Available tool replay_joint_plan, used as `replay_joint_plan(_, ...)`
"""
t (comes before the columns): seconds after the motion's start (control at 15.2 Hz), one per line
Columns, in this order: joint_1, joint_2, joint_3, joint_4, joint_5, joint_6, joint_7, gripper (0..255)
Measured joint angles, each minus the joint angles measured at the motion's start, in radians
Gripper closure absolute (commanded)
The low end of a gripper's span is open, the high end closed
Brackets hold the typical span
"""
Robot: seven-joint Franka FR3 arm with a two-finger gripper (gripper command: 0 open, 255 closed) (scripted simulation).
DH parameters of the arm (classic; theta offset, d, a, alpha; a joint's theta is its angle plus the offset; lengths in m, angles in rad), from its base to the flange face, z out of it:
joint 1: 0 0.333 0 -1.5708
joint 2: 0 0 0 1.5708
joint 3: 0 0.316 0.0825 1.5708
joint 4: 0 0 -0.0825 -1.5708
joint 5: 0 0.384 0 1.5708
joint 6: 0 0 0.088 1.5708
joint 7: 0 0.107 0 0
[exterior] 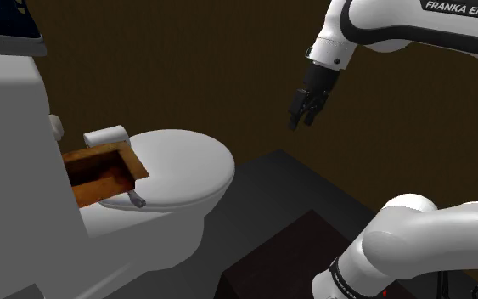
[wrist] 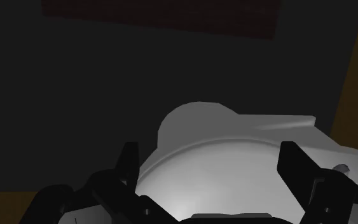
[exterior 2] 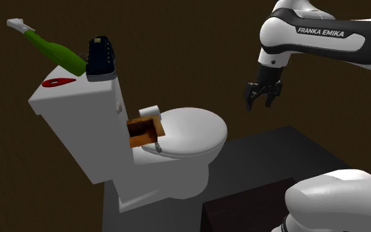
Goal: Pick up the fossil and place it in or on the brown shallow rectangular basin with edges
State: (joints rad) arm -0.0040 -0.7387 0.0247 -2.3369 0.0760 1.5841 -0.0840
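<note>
End effector [exterior: 301, 117] hangs in mid-air at the upper right of the shoulder view. Its fingers are spread with nothing between them, and in the wrist view they stand apart above the pale toilet lid [wrist: 234, 184].

The fossil [exterior: 135, 200] is my judgement, not a sure read. I take it to be the small grey piece lying on the lid at left of centre, against the near corner of the brown basin [exterior: 101, 183]. You can't tell whether it touches the basin or sits just beside it. The white roll [exterior: 105, 136] behind the basin, next to the tank [exterior: 8, 102], is toilet paper, not the fossil.

The relation that matters is this: from the end effector the fossil lies to the left and lower in the shoulder view, well apart, with the bare lid between them. The second exterior view shows the same, left and down. There's one arm, so no choice of arm.

The fossil's long axis runs upper left to lower right in the shoulder view. The end at lower right looks knobbed and points away from the basin. You'd likely want the fingers closing across that axis, so expect a wrist turn on the way down. The piece is thin and hard against the basin wall, so the inner finger has little room.
</note>
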Motion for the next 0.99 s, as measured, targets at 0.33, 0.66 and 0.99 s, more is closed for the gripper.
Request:
replay_joint_plan(0.33, 0.02, 0.041, 0.049, -0.03, 0.043, 0.076, 0.053, 0)
replay_joint_plan(0.66, 0.046, 0.138, 0.113, -0.056, 0.097, 0.209, 0.118, 0)
replay_joint_plan(0.99, 0.073, 0.264, 0.189, -0.057, 0.144, 0.353, 0.193, 0)
